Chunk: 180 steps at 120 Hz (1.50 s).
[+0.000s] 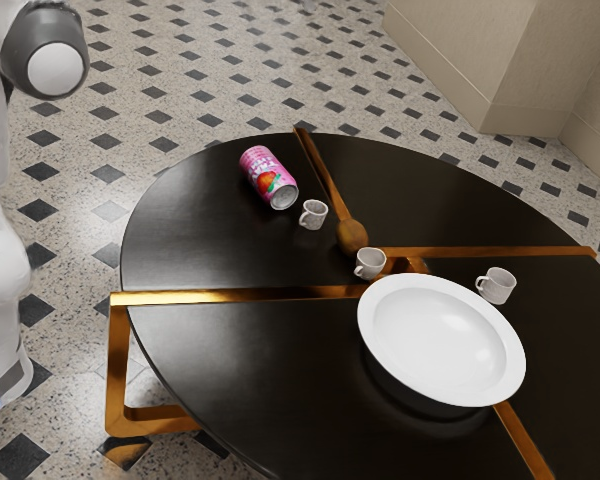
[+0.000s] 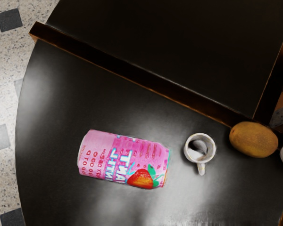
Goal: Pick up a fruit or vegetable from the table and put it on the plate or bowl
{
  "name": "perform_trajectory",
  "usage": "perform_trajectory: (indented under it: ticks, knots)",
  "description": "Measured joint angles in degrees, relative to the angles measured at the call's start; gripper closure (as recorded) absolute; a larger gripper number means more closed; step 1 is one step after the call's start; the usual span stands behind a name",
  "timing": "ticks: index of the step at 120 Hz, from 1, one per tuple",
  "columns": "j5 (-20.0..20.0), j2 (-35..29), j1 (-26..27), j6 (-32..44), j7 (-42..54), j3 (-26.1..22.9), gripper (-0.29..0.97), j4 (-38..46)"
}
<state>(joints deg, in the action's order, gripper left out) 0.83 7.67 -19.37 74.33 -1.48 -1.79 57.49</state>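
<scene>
- Large round white plate [image 1: 435, 340], nearest the exterior camera. It's bare and lies flat on the black round worktop with brass inlay strips [image 1: 210, 250]. This is the drop target.
- Task's thing: brown oval kiwi-like fruit [image 1: 352, 234]. It rests on the worktop where the brass strips meet, just beyond the plate's far rim and apart from it. It isn't lifted and isn't on the plate.
- The fruit sits between two small white handled cups, one [image 1: 313, 213] toward the can and one [image 1: 369, 262] toward the plate, both just beside it. Tight spot, so I judge the grasp needs a straight-down approach to avoid clipping them.
- A third small white cup [image 1: 497, 284] stands off the plate's rim toward the exterior view's right, out of the way.
- Pink strawberry-print drink can [image 2: 123, 159], lying on its side. The wrist view looks down on it from well above, with the fruit off to one side. I read the hand as over the can, not over the fruit.
- White arm body [image 1: 0, 250] at the exterior view's left edge.
- Tool state: I cannot tell whether it's released or clenched.
- Judgement: task at its start; next I shift the hand over the fruit.
</scene>
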Motion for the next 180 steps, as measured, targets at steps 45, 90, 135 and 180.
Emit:
perform_trajectory:
  ticks: [45,90,135,180]
  knots:
    - [0.03,6.02,11.25,0.29,24.2,-0.76,0.02,15.24]
    - [0.62,-1.49,33.28,-0.62,48.95,-1.69,0.02,26.75]
    - [4.26,-10.22,32.32,-2.91,61.68,23.17,0.02,31.55]
    - [16.4,-7.04,37.99,17.44,68.69,24.14,0.02,32.3]
